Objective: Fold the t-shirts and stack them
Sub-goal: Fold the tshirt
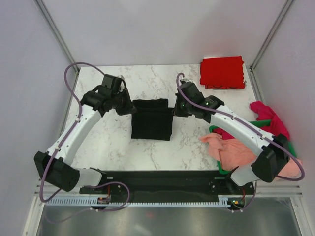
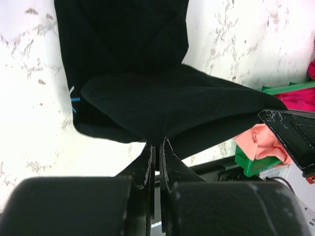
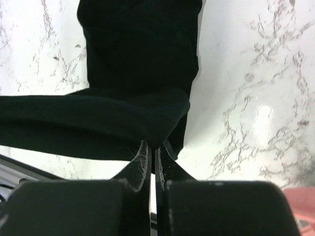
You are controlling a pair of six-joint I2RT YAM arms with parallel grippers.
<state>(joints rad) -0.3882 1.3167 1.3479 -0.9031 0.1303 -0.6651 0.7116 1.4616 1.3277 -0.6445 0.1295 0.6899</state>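
Observation:
The black t-shirt (image 1: 151,119) is being folded in the middle of the marble table. My left gripper (image 1: 129,107) is shut on its near left corner, seen as pinched black cloth (image 2: 162,108) in the left wrist view. My right gripper (image 1: 175,108) is shut on its near right corner, seen as lifted cloth (image 3: 98,120) in the right wrist view. Both hold the near edge lifted above the rest. The bright red t-shirt (image 1: 222,72) lies folded at the far right corner. The salmon-pink t-shirt (image 1: 231,150) and magenta t-shirt (image 1: 268,115) hang from the bin.
The green bin (image 1: 216,132) stands at the table's right edge, mostly covered by the shirts and my right arm. It shows in the left wrist view (image 2: 256,162) too. Grey walls and metal posts enclose the table. The black rail (image 1: 157,179) runs along the near edge.

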